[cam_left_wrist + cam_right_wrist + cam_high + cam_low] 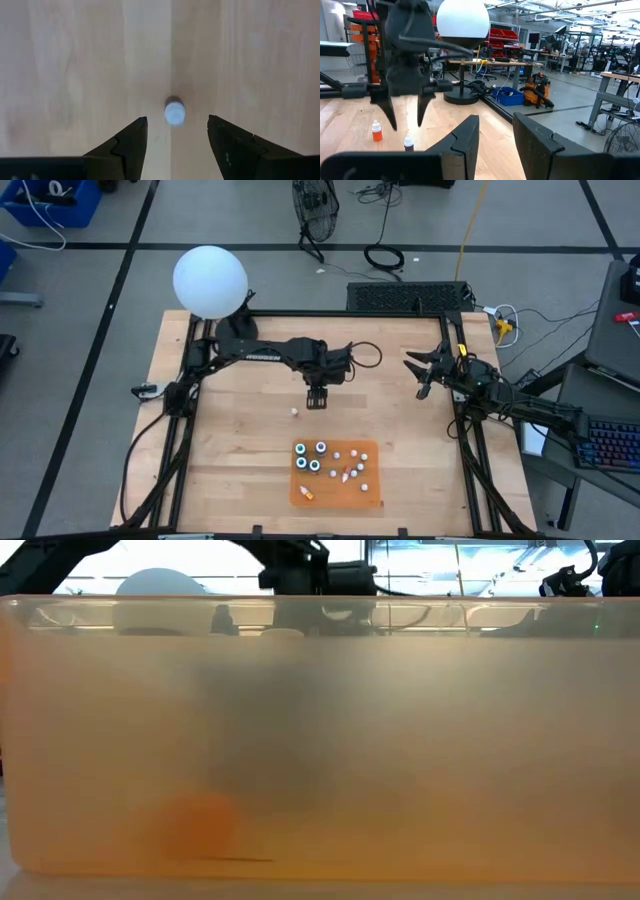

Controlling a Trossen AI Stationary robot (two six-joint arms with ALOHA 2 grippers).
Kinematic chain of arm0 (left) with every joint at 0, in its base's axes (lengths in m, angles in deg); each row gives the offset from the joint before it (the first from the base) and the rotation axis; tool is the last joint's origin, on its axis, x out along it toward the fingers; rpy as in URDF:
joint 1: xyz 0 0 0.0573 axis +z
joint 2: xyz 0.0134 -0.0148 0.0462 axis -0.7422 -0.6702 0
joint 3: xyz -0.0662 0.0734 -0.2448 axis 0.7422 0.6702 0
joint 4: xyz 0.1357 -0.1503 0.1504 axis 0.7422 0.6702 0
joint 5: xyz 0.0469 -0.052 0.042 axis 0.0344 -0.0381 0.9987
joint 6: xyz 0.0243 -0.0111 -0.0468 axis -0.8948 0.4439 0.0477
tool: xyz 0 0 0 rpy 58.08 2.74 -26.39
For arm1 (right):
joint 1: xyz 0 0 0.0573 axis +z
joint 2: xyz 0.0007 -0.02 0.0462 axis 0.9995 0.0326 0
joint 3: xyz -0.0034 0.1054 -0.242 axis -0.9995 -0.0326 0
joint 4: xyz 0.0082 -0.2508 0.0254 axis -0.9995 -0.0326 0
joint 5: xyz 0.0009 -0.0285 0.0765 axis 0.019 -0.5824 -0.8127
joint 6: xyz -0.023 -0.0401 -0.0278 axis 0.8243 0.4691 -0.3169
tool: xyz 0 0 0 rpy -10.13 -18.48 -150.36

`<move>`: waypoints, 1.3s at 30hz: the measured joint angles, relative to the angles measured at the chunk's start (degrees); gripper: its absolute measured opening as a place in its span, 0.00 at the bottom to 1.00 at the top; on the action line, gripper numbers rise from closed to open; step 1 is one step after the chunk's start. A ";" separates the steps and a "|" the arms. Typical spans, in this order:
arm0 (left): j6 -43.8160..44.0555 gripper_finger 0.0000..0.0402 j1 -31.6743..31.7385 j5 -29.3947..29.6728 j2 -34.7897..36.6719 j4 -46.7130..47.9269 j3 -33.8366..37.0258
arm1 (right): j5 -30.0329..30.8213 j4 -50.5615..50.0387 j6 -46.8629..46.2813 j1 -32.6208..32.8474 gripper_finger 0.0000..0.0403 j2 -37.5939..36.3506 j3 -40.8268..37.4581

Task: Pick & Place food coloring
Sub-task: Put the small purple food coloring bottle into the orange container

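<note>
My left gripper (317,397) points down over the bare wood and is open. A small dark bottle of food coloring with a whitish top (174,112) stands upright on the table below it, between and just ahead of its fingertips, untouched; the right wrist view shows this bottle (408,142) under the left gripper (406,120). A second small bottle (295,412), orange with a white cap (376,131), stands on the wood close by. Several more bottles stand in the orange bin (372,492) near the front edge. My right gripper (495,137) waits open at the table's right side.
A white globe lamp (210,280) stands at the table's far left corner. Black frame rails (465,450) run along the table's sides. Bare wood lies between the left gripper and the bin. A translucent orange wall (320,740) fills the low view.
</note>
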 joint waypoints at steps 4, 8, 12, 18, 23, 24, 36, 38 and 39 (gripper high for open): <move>-0.66 0.52 0.52 -0.30 0.00 -6.43 4.28 | -0.01 -0.01 0.02 0.01 0.27 0.00 0.00; -0.39 0.52 0.65 -0.25 0.00 -9.31 6.89 | 0.00 -0.01 0.00 0.01 0.27 0.00 0.01; 0.86 0.52 0.59 -0.25 0.00 -9.85 8.60 | 0.00 -0.01 0.02 0.00 0.27 0.00 0.00; 2.17 0.52 0.61 -0.31 0.00 -11.00 10.04 | 0.00 -0.01 0.00 0.02 0.27 0.00 0.00; 2.38 0.52 0.48 -1.40 0.00 -11.02 10.07 | 0.00 -0.01 0.02 0.00 0.27 0.00 0.01; 2.67 0.52 0.48 -1.68 0.00 -11.01 10.06 | -0.02 -0.01 0.00 0.00 0.27 0.00 0.00; 3.82 0.52 0.44 -1.74 -0.77 -11.73 10.07 | 0.00 -0.02 0.02 0.02 0.27 0.00 0.01; 3.81 0.52 0.44 -1.77 -1.20 -12.10 10.10 | -0.02 -0.03 0.02 0.00 0.27 0.00 0.01; 3.74 0.52 0.44 -1.93 -1.20 -12.22 10.11 | -0.02 -0.01 0.00 0.00 0.27 0.00 -0.01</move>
